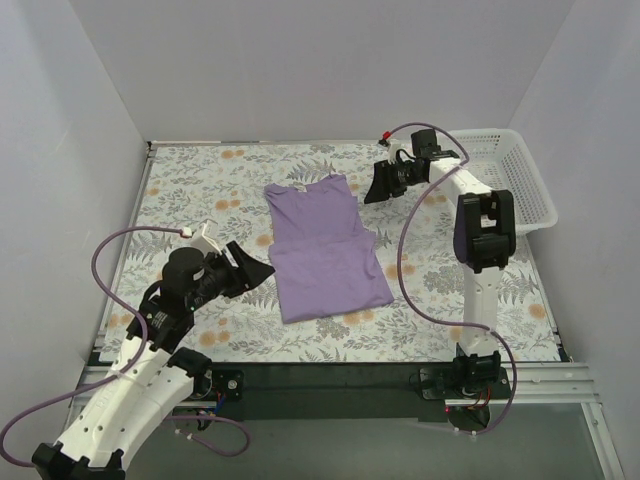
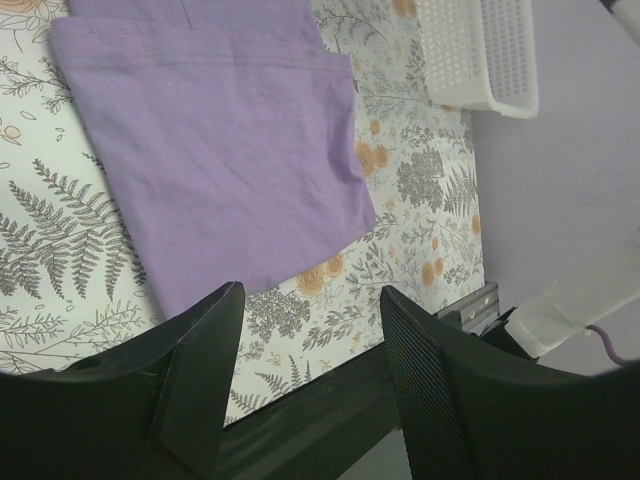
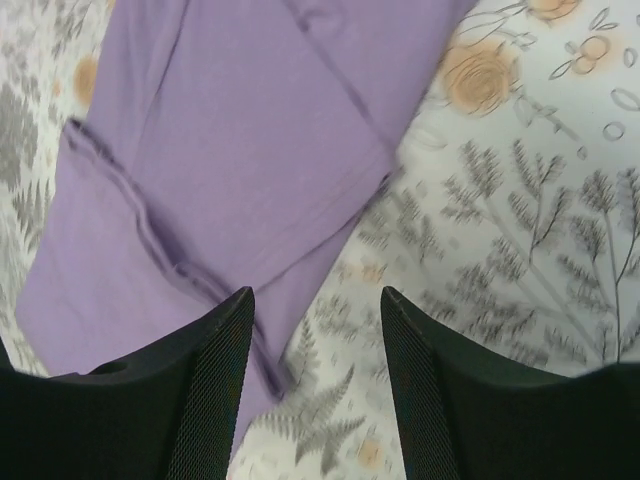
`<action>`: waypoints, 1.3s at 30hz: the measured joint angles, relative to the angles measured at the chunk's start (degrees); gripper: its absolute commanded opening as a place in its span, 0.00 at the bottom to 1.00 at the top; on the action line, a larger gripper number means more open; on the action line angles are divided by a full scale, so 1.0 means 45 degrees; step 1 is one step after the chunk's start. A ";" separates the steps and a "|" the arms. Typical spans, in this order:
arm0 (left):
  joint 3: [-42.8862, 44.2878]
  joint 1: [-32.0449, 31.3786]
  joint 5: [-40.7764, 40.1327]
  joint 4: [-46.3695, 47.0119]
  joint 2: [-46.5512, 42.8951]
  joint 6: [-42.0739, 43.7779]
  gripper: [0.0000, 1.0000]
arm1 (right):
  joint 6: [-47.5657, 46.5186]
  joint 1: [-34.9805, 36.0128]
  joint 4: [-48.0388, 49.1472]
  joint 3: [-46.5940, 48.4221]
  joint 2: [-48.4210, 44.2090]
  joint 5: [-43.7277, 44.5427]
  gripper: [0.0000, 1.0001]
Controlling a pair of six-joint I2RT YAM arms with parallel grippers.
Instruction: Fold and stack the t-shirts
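A lavender-purple t-shirt [image 1: 325, 245] lies flat in the middle of the flowered table, sides folded in to a long strip, collar at the far end. It also shows in the left wrist view [image 2: 215, 150] and the right wrist view [image 3: 230, 150]. My left gripper [image 1: 250, 270] is open and empty, just left of the shirt's lower half. My right gripper [image 1: 383, 183] is open and empty, above the table just right of the shirt's far right edge. In the right wrist view the shirt's right edge lies between and under the open fingers [image 3: 215, 380].
A white plastic mesh basket [image 1: 505, 175] stands at the far right of the table, also in the left wrist view [image 2: 480, 50]. The table's near edge is a dark rail [image 1: 330, 375]. White walls close in the left, back and right.
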 measured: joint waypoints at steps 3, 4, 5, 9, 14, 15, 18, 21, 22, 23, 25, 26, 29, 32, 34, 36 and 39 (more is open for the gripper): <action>0.0000 0.0000 0.0049 -0.0253 -0.0194 0.0005 0.56 | 0.1651 0.0068 0.0714 0.1472 0.1957 0.0005 0.60; 0.0000 0.0000 0.0068 -0.0321 -0.0257 0.0000 0.56 | 0.2055 0.0092 0.0816 0.1656 0.2356 0.0044 0.60; 0.0000 0.0000 0.0078 -0.0374 -0.0316 0.0000 0.56 | 0.2438 0.0107 0.0869 0.1807 0.2676 0.0102 0.60; 0.0000 0.0000 0.0151 -0.0393 -0.0403 -0.0015 0.56 | 0.3623 0.0165 0.1059 0.2885 0.3526 0.0010 0.58; 0.0000 0.0000 0.0199 -0.0505 -0.0301 -0.0005 0.56 | 0.4352 0.0199 0.1481 0.3740 0.4274 -0.0102 0.42; 0.0000 0.0000 0.0199 -0.0568 -0.0272 -0.0005 0.56 | 0.4493 0.0199 0.1564 0.3823 0.4401 -0.0175 0.38; 0.0000 0.0000 0.0199 -0.0704 -0.0238 -0.0010 0.56 | 0.4707 0.0199 0.1681 0.3895 0.4590 -0.0418 0.26; 0.0000 0.0000 0.0199 -0.0704 -0.0248 -0.0019 0.56 | 0.4881 0.0194 0.1700 0.3910 0.4697 -0.0563 0.12; -0.0005 0.0000 0.0199 -0.0704 -0.0253 -0.0024 0.56 | 0.4925 0.0194 0.1700 0.3910 0.4702 -0.0617 0.05; -0.0010 0.0000 0.0199 -0.0704 -0.0253 -0.0029 0.56 | 0.4949 0.0194 0.1705 0.3910 0.4702 -0.0704 0.03; -0.0049 0.0000 0.0199 -0.0704 -0.0262 -0.0039 0.56 | 0.5008 0.0199 0.1749 0.3910 0.4702 -0.0933 0.01; -0.0078 0.0000 0.0204 -0.0699 -0.0262 -0.0034 0.56 | 0.5008 0.0199 0.1763 0.3905 0.4702 -0.1030 0.01; -0.0194 0.0000 0.0204 -0.0724 -0.0262 -0.0034 0.56 | 0.5008 0.0199 0.1923 0.3895 0.4692 -0.1175 0.01; -0.0219 0.0000 0.0214 -0.0772 -0.0262 -0.0034 0.56 | 0.5085 0.0199 0.2327 0.3468 0.4469 -0.1345 0.01; -0.0219 0.0000 0.0238 -0.0758 -0.0262 -0.0034 0.56 | 0.5212 0.0243 0.2463 0.3128 0.4245 -0.1457 0.01; -0.0219 0.0000 0.0253 -0.0753 -0.0262 -0.0034 0.56 | 0.5260 0.0301 0.2637 0.2948 0.4056 -0.1515 0.01; -0.0223 0.0000 0.0277 -0.0748 -0.0262 -0.0029 0.56 | 0.5255 0.0573 0.2739 0.2788 0.3730 -0.1491 0.01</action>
